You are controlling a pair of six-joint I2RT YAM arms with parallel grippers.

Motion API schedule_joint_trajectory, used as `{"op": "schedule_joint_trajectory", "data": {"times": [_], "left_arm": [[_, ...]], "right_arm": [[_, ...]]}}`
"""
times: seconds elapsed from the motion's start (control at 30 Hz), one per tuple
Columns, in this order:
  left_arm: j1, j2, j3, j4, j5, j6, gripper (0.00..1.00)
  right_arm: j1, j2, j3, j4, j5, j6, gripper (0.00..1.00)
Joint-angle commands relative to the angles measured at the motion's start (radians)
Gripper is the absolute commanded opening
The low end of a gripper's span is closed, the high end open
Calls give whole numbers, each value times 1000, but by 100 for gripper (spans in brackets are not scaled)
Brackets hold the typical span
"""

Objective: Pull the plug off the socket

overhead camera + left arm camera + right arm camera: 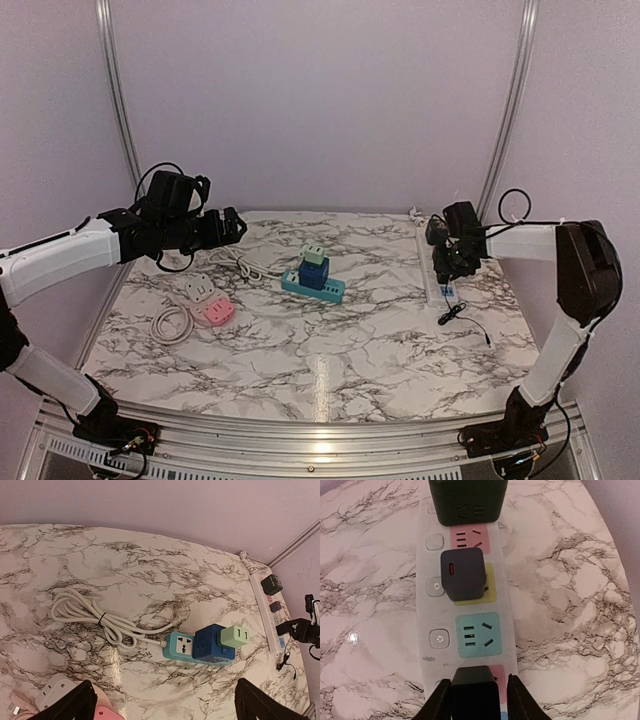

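Observation:
A white power strip (427, 630) lies along the table's right edge, also seen from above (441, 285). A black plug (474, 697) sits in its nearest pink socket. My right gripper (479, 681) straddles this plug. The left finger is against the plug's side and a thin gap shows at the right finger (516, 695). My left gripper (162, 705) hangs open above the left side of the table with nothing between its fingers; from above the left gripper (232, 226) is far from the strip.
The same strip holds a dark grey charger (464, 575) and a big black adapter (468, 500). Mid-table lies a teal strip (180, 647) with a blue cube (212, 642) and a green cube (234, 636). A coiled white cord (85, 612), pink and white sockets (205, 300) and a thin black cable (465, 318) also lie there.

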State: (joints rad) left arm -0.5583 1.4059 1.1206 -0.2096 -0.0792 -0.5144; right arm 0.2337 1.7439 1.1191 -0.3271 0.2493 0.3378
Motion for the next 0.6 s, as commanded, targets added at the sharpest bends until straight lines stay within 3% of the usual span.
{"op": "schedule_joint_trajectory", "data": {"times": [0.0,0.23,0.57], "left_arm": [[0,12,-7,24,20,-6,99],[0,21,1,22,36,-16,99],[-27,41,19,38,74,-31,99]], "right_arm": [[7,48,42,-28,43,-25,32],[22,68,50,-28,47,-30,10],[142,42,-9,-26,46,-26,0]]}}
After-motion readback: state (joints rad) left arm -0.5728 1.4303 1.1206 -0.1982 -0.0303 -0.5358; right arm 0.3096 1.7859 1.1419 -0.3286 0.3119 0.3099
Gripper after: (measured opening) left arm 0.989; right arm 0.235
